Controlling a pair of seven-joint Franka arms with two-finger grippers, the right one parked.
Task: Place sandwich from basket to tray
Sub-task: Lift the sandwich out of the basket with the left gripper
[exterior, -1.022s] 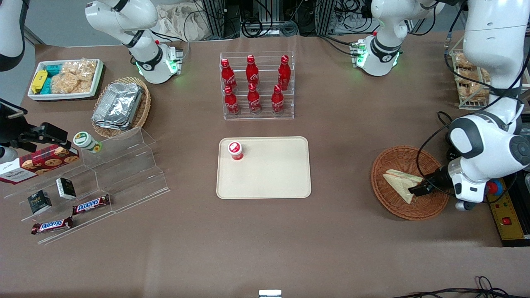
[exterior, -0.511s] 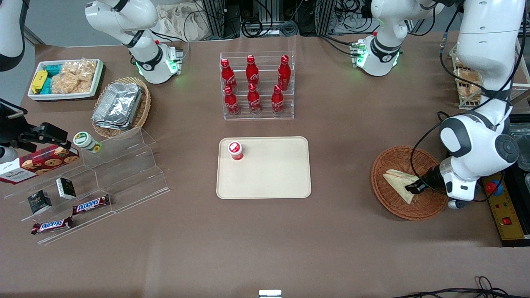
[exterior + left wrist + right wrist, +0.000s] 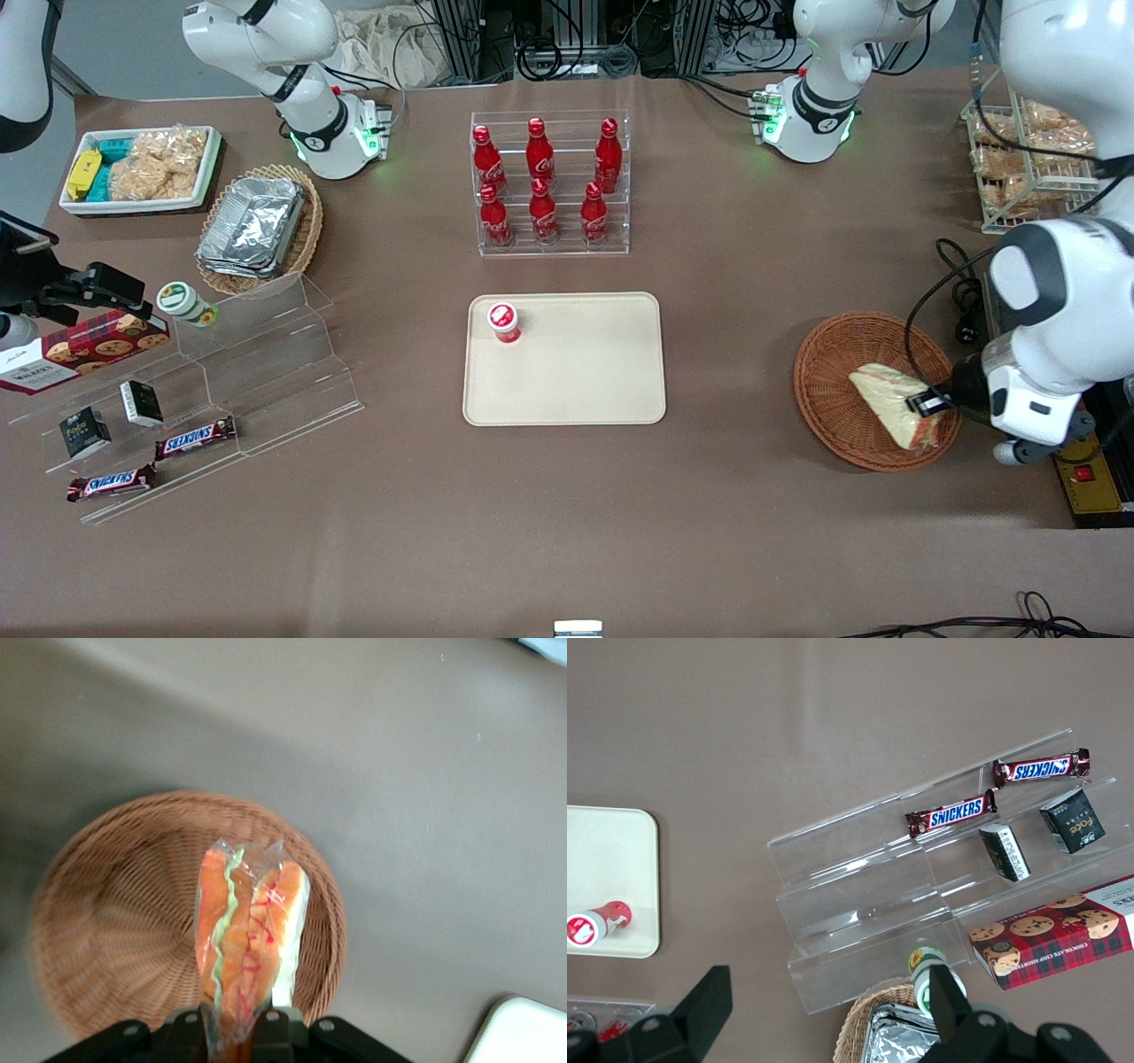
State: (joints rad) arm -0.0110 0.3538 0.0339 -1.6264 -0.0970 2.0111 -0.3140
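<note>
**A:** What did the front view give you?

**B:** I had a brown table [image 3: 567, 514] filling most of the frame, cables and racks along the upper edge. The beige tray [image 3: 585, 390] lay at centre with a small red-capped cup [image 3: 504, 322] in its upper left corner. At the right of the frame sat the round wicker basket [image 3: 828, 390]. My left gripper [image 3: 928, 405] was over the basket's right part, clamped on the sandwich [image 3: 890, 403], which sat tilted above the basket floor, orange filling showing at its lower end.

**A:** And the left wrist view?

**B:** I looked straight down the fingers [image 3: 275, 1029]. They were closed narrowly on the sandwich [image 3: 250, 939], pinching its wrapped end. The wedge pointed away from the camera, cut side up, with orange, green and red layers showing. The basket [image 3: 115, 930] lay underneath it, on bare table.

**A:** Anything from the right wrist view?

**B:** I saw a corner of the tray [image 3: 620, 877] at the left edge, the cup [image 3: 598, 921] lying toward it, and clear acrylic steps [image 3: 921, 895] carrying two Snickers bars [image 3: 954, 811] and a cookie box [image 3: 1054, 939].
</note>
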